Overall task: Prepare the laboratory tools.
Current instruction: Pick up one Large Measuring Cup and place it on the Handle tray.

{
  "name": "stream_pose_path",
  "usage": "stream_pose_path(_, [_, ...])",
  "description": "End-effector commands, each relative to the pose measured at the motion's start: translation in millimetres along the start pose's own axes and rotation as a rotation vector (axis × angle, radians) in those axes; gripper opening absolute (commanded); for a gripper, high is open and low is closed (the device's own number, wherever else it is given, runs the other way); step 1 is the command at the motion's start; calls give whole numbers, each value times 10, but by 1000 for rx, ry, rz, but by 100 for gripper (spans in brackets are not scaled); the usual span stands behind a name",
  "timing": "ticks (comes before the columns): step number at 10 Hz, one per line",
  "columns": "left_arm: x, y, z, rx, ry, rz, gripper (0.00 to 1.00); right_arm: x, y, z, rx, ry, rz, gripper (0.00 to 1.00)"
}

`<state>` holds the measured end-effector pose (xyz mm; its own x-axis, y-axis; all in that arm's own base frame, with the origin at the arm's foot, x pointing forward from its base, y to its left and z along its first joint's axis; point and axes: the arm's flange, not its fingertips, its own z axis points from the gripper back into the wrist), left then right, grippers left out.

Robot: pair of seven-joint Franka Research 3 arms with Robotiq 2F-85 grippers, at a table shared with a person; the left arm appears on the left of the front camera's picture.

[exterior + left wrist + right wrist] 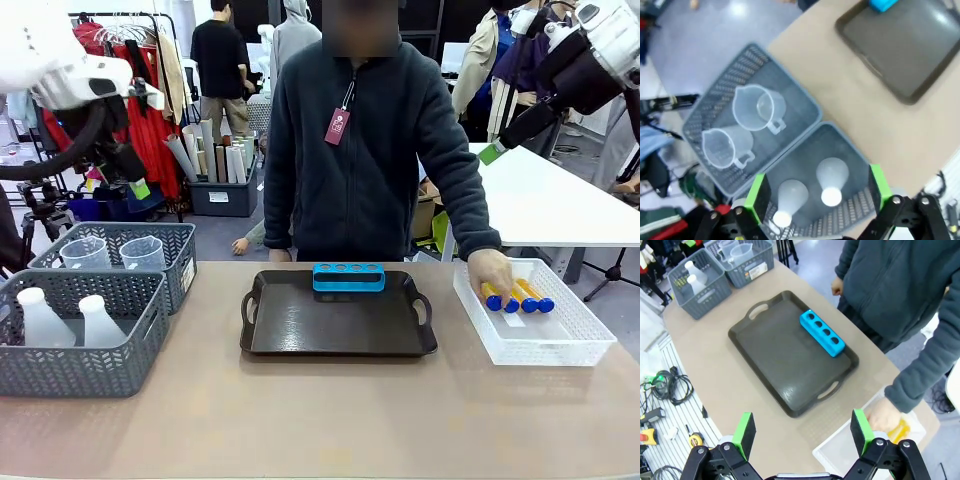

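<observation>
Two translucent white conical flasks (831, 182) stand in a grey mesh basket (805, 155), at the left, beneath the wide-open left gripper (817, 192); the right gripper (802, 431) hangs wide, empty. Blue-capped amber tubes (530, 300) lie right, under a person's hand (490, 268). Descending off-centre could topple a flask.

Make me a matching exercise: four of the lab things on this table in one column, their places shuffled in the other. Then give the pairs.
Things
1. blue rack
2. white flasks
3. clear beakers
4. blue-capped tubes

Places
A. in the white basket, by the person's hand
B. in the nearer grey basket
C. on the dark tray, at its far edge
D. in the farther grey basket

Pairs: 1-C, 2-B, 3-D, 4-A
</observation>
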<state>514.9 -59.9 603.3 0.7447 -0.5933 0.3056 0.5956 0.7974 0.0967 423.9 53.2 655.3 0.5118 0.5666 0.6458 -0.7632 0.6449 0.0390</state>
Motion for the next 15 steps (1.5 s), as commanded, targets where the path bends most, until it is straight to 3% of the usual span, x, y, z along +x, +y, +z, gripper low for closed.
stream_pose_path(1, [121,85,-104,11,20,52,100,-2,-12,8,12,-5,8,100])
stream_pose_path(3, [65,22,-40,-27,-23,12,100,-2,-12,8,12,-5,8,100])
stream_pose_path(4, [69,92,-212,-3,23,38,100,-2,-12,8,12,-5,8,100])
stream_pose_path(8, [78,68,-213,-9,20,35,100,-2,-12,8,12,-5,8,100])
stream_pose_path(11, [312,404,-584,58,179,215,100,-2,-12,8,12,-5,8,100])
stream_pose_path(15, [316,599,-1166,97,281,390,100,-2,-12,8,12,-5,8,100])
